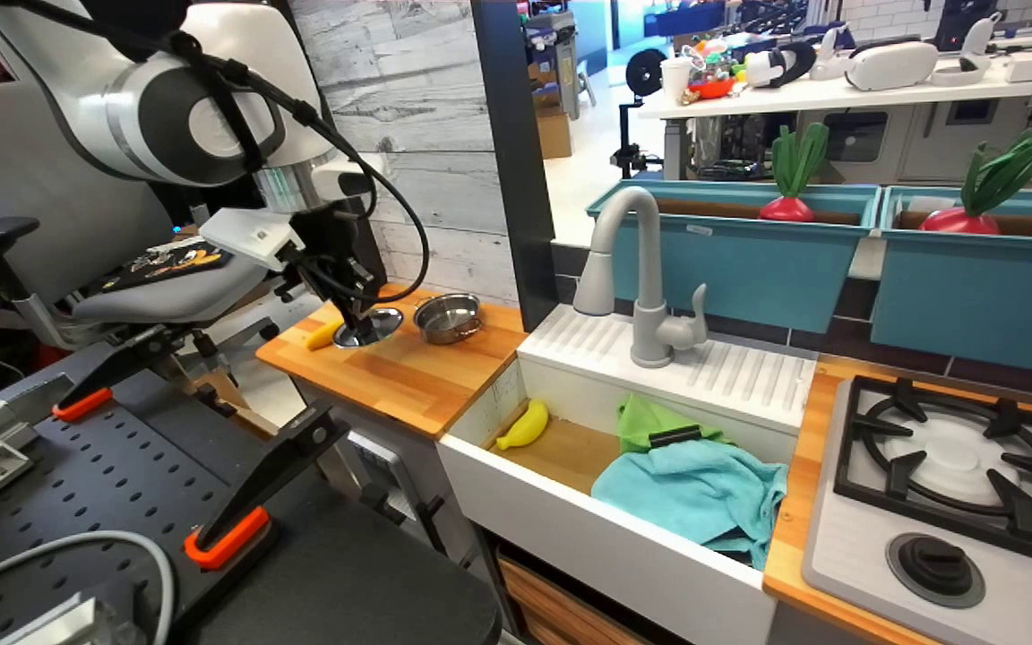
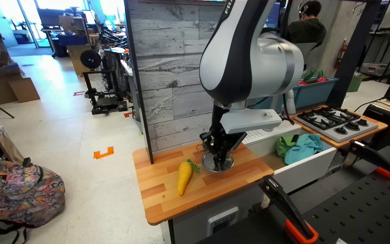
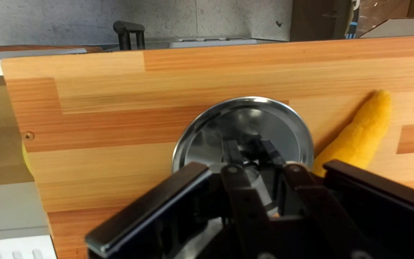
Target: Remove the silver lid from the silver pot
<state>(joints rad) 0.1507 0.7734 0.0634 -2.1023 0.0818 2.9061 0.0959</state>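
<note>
The round silver lid (image 1: 384,326) is apart from the silver pot (image 1: 447,320), over the wooden counter. The lid also shows in an exterior view (image 2: 227,163) and the wrist view (image 3: 243,118). My gripper (image 3: 248,144) points down with its fingertips close together at the lid's middle, apparently shut on its knob, which the fingers mostly hide. The gripper shows there in both exterior views (image 1: 356,330) (image 2: 218,161). In an exterior view the lid looks slightly tilted. I cannot tell whether its rim touches the counter. The pot stands uncovered beside the lid, near the wall panel.
A yellow toy vegetable (image 2: 184,176) with a green stem lies beside the lid, also in the wrist view (image 3: 358,133). The sink (image 1: 480,475) holds a yellow toy banana (image 1: 525,426) and cloths (image 1: 691,488). The faucet (image 1: 646,269) and wall panel (image 2: 178,67) stand behind.
</note>
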